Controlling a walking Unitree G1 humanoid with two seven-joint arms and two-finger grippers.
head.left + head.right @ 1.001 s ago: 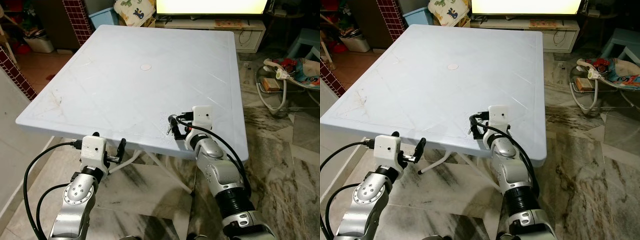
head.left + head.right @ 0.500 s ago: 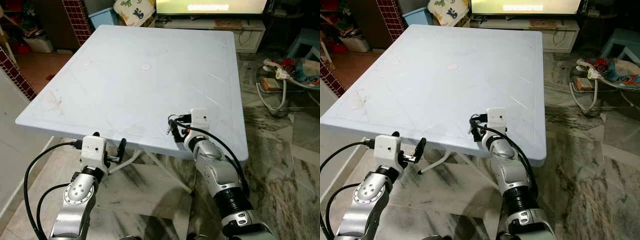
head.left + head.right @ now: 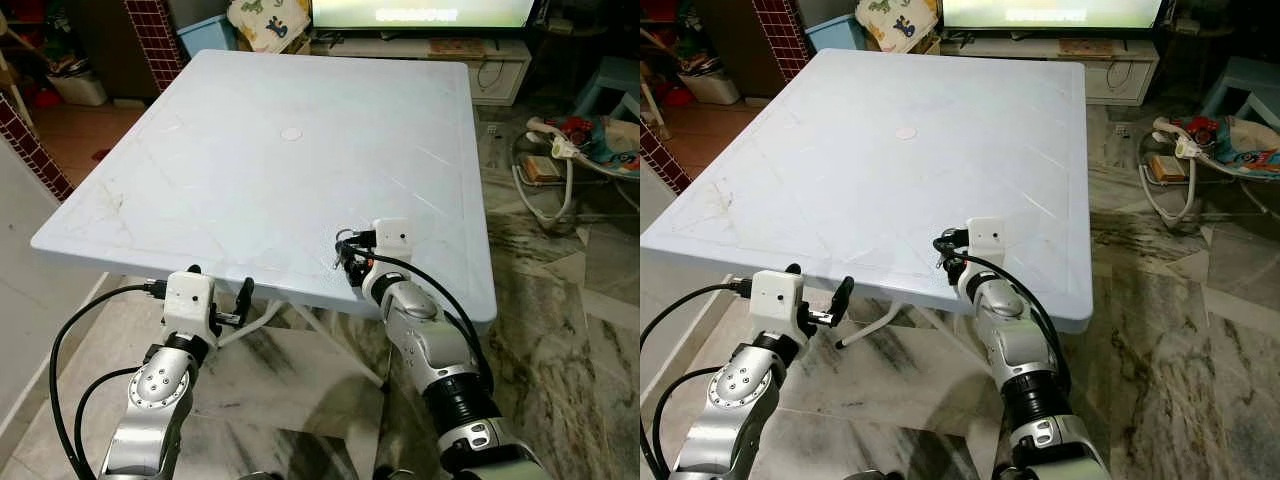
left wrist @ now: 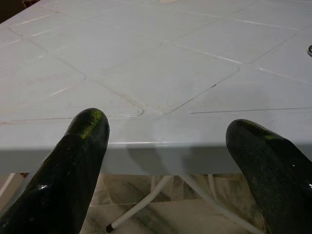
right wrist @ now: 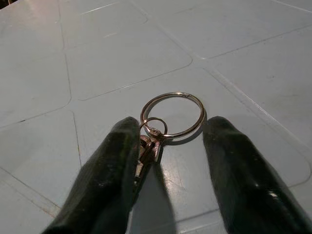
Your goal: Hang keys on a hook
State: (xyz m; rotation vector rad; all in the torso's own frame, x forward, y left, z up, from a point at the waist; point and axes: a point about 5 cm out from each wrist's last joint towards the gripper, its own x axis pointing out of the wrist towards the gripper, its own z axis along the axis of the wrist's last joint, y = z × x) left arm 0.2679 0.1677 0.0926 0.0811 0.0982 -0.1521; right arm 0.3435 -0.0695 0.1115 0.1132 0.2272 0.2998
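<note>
A silver key ring (image 5: 171, 115) with small keys (image 5: 147, 150) lies flat on the pale blue plastic table (image 3: 250, 150), close to its front right edge. My right gripper (image 5: 173, 124) is open and low over the table, one black finger (image 5: 117, 161) against the keys and the other just beyond the ring. From the head, this gripper (image 3: 346, 258) sits over the keys (image 3: 337, 263) near the front edge. My left gripper (image 3: 215, 290) hangs open in front of and just above the table's front edge, nothing between its fingers (image 4: 73, 161).
A round cap (image 3: 291, 133) marks the table's middle. A TV stand (image 3: 420, 50) is behind the table, a baby bouncer (image 3: 570, 150) at the right, a brick pillar (image 3: 155, 35) and a blue bin (image 3: 205, 35) at the back left. White table legs (image 3: 270, 315) stand on the marble floor.
My right wrist has shifted slightly left and settled closer around the keys. The left arm has stayed where it was.
</note>
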